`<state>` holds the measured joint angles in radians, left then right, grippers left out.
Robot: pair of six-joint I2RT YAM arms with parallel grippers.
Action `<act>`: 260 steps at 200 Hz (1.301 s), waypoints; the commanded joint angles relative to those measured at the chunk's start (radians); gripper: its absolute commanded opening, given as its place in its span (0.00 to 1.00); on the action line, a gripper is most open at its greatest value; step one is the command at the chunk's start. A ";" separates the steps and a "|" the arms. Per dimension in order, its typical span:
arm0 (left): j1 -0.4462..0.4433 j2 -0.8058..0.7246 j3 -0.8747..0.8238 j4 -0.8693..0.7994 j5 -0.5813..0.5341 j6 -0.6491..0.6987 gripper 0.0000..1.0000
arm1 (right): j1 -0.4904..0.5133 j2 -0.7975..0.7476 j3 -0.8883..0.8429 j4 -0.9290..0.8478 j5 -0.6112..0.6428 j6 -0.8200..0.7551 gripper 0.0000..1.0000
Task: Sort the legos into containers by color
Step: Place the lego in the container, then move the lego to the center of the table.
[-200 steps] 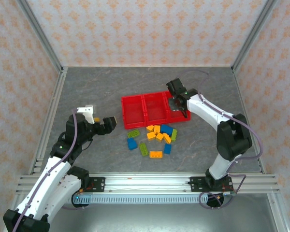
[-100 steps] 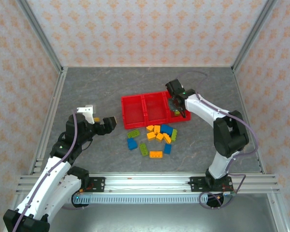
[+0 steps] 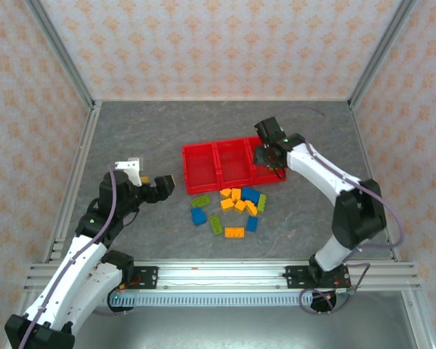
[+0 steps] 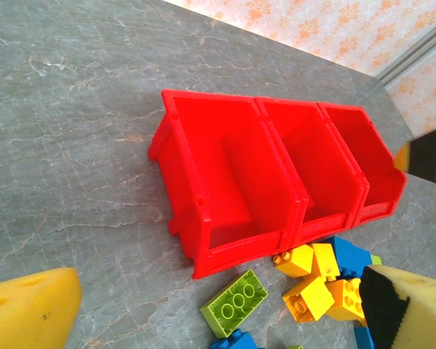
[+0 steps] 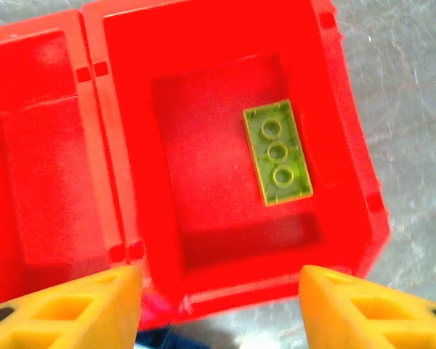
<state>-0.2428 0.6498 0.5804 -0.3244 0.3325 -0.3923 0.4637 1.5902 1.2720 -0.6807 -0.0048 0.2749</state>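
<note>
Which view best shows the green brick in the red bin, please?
Right wrist: the green brick lies flat, underside up. Top external: the right gripper covers it. Left wrist: the bin wall hides it.

From above, the right gripper (image 3: 266, 155) covers most of the rightmost bin (image 3: 270, 179), so its inside cannot be seen. In the left wrist view a yellow fingertip (image 4: 414, 305) at lower right hides part of the brick pile (image 4: 316, 280), and a blue brick (image 4: 232, 342) is cut by the bottom edge.
</note>
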 commanded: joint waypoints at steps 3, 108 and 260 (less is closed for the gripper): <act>-0.009 -0.012 -0.008 0.028 -0.015 0.001 0.99 | 0.004 -0.128 -0.105 -0.048 -0.064 0.125 0.60; -0.009 -0.011 -0.008 0.027 -0.012 -0.001 0.99 | 0.121 -0.235 -0.423 0.044 -0.132 0.230 0.77; -0.009 0.034 -0.009 0.033 -0.006 -0.003 0.99 | 0.127 -0.133 -0.474 0.106 -0.103 0.211 0.62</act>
<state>-0.2428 0.6830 0.5800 -0.3225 0.3145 -0.3927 0.5838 1.4437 0.8055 -0.5556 -0.1711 0.4950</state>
